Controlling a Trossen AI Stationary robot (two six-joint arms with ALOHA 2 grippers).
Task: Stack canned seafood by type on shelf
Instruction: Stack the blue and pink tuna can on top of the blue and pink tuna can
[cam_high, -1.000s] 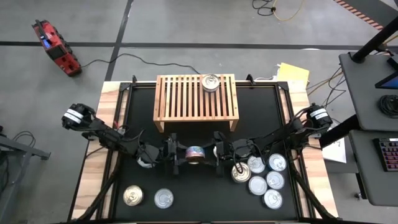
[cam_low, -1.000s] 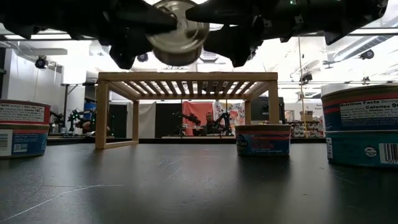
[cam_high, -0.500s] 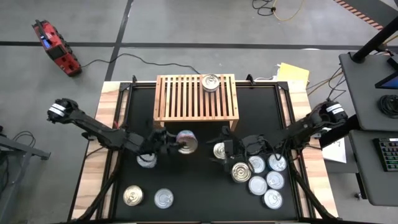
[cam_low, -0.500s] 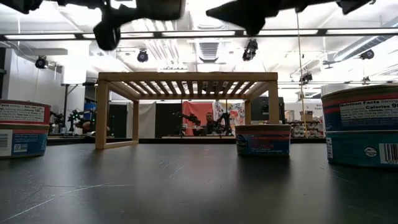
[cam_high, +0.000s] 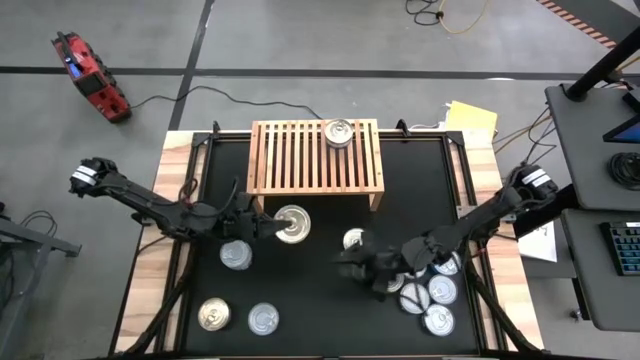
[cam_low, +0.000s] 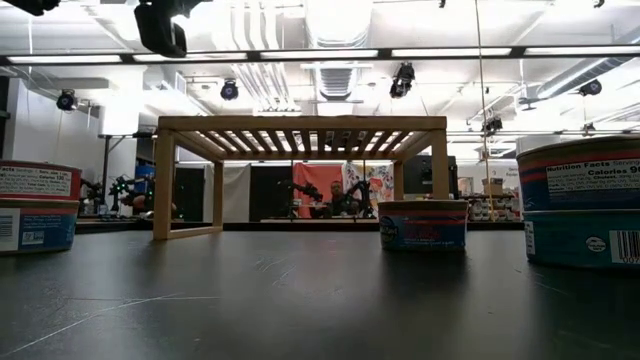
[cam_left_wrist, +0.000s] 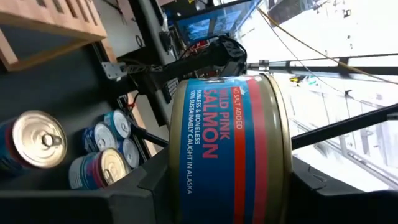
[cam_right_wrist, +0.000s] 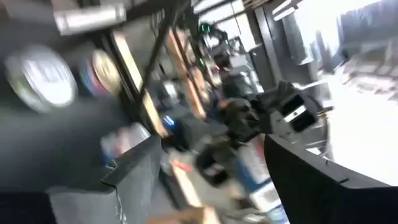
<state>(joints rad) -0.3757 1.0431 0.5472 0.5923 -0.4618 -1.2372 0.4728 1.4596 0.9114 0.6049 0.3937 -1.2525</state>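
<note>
Just below the shelf (cam_high: 316, 156) near the centre of the high view, the left claw (cam_high: 268, 225) is clenched on a wild pink salmon can (cam_high: 292, 223), held off the bench (cam_high: 320, 290) with its silver lid up. Lower right of centre, the right claw (cam_high: 350, 266) hangs released beside a cluster of cans (cam_high: 432, 292), and one can (cam_high: 339, 132) sits on the shelf's upper right part.

shelf (cam_high: 315, 156): table rear | one can (cam_high: 338, 132) on it | cluster (cam_high: 428, 291): apparently front-right
</note>
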